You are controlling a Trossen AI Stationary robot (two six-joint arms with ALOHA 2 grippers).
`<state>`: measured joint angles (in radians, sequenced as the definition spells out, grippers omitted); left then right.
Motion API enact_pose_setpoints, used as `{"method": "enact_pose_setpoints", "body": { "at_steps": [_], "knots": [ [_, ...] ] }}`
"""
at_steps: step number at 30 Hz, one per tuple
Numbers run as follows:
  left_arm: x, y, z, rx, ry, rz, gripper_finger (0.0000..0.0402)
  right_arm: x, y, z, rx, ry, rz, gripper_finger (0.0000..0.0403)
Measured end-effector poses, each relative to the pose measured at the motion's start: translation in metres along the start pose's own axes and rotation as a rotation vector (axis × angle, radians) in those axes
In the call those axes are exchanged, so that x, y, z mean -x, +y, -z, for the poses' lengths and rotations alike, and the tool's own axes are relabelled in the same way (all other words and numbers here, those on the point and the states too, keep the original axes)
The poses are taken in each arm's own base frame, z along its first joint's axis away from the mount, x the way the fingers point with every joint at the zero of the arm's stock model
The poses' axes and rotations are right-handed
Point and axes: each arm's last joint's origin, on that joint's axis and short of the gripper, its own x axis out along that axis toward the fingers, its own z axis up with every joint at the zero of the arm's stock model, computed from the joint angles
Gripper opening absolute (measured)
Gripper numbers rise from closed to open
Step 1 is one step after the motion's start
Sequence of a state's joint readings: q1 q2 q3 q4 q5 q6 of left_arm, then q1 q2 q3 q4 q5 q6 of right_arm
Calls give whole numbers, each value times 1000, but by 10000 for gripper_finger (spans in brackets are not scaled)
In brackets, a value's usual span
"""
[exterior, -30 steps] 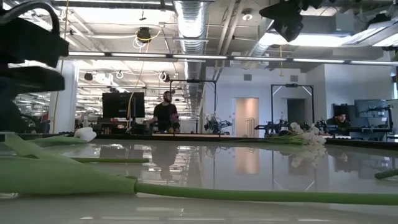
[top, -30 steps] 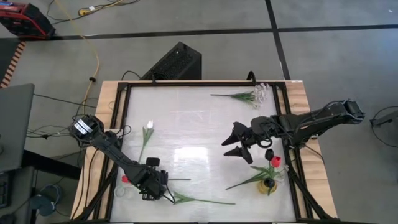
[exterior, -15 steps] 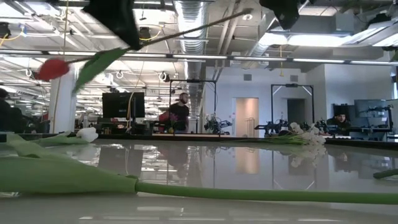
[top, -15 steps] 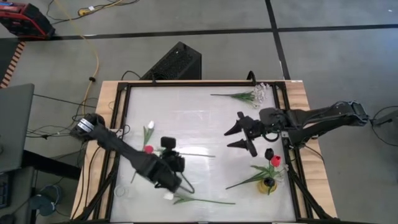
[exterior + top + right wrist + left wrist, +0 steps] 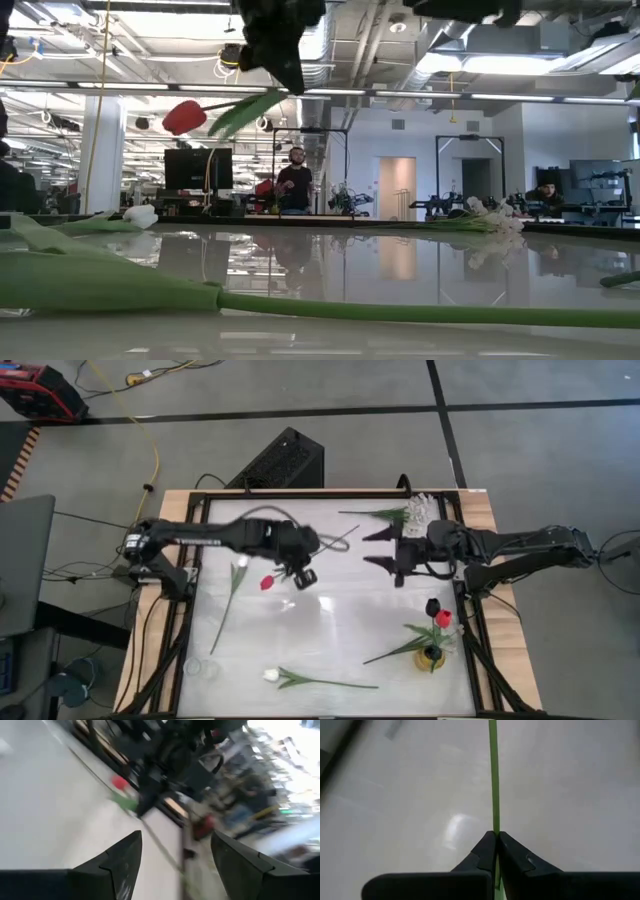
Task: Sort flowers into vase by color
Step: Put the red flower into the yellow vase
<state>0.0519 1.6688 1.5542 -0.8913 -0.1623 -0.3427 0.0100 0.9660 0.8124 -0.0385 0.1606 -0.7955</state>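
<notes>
left gripper (image 5: pixel 303 567) pinched tight on red tulip (image 5: pixel 267 582) stem, up above table (image 5: pixel 330 640) | right gripper (image 5: pixel 375 550) wide open, empty, facing it | step: mid-air handoff, I'd guess | next: right needs to close on stem

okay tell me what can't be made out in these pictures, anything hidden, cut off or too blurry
- Vase, high view: mostly covered by the flowers standing in it; its shape is unclear.
- Red tulip, low view: the left pincer holding it is cut off by the top edge.
- Stem, left wrist view: bare end runs off the top edge; the bloom is out of view past the bottom edge.
- Right wrist view: motion blur smears everything beyond the right pincer.
</notes>
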Motion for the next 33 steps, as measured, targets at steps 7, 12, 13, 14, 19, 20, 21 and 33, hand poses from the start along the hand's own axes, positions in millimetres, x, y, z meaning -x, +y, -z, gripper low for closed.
{"method": "enact_pose_setpoints", "body": {
  "at_steps": [7, 12, 13, 14, 19, 20, 21, 33],
  "knots": [
    [-4, 27, -25, 205, -82, 236, 0, -26, 6, 18, 157, 180, 18, 265],
    [-1, 23, -32, 228, -135, 327, 0, -46, 13, 27, 224, 293, 57, 265],
    [-1, 23, -32, 236, -132, 331, 0, -50, 13, 29, 252, 326, 84, 265],
    [-1, 23, -32, 239, -131, 331, 0, -53, 13, 30, 276, 355, 109, 265],
    [-1, 22, -32, 245, -125, 331, 0, -63, 17, 31, 336, 394, 146, 265],
    [-2, 22, -31, 245, -120, 330, 0, -65, 18, 31, 336, 391, 149, 265],
    [-2, 22, -31, 245, -116, 329, 0, -67, 18, 31, 334, 388, 154, 265],
    [-2, 23, -29, 229, -108, 302, 0, -74, 27, 23, 352, 329, 169, 202]
  ]
}}
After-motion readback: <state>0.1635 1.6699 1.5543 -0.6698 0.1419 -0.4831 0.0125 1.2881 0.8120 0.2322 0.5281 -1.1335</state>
